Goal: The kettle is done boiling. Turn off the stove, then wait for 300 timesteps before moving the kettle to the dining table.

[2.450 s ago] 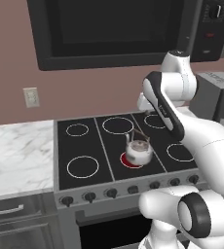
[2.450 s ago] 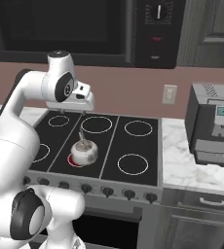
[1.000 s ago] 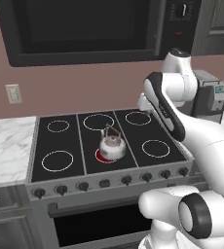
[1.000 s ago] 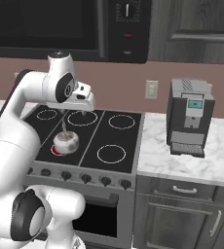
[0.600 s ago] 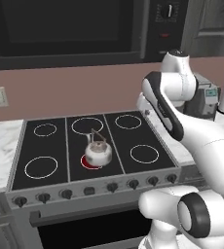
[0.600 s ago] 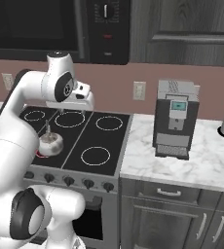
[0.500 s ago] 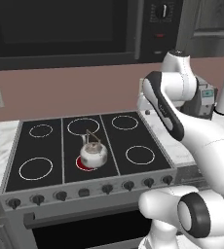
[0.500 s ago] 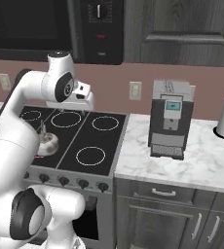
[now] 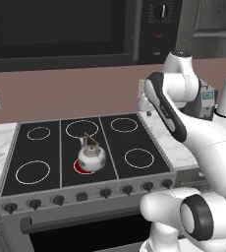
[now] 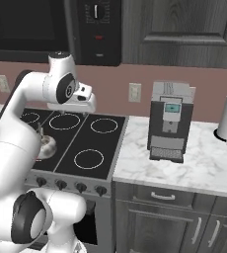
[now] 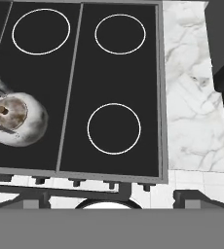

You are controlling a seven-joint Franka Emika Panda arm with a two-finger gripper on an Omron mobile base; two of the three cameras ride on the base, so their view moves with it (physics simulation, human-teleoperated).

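Knobs line the grey front of the stove. Behind them the kettle sits on the front-middle burner — glowing red. The gripper hangs above the cooktop's right side, fingers spread apart, empty. Farther back, a coffee machine stands on the marble counter.
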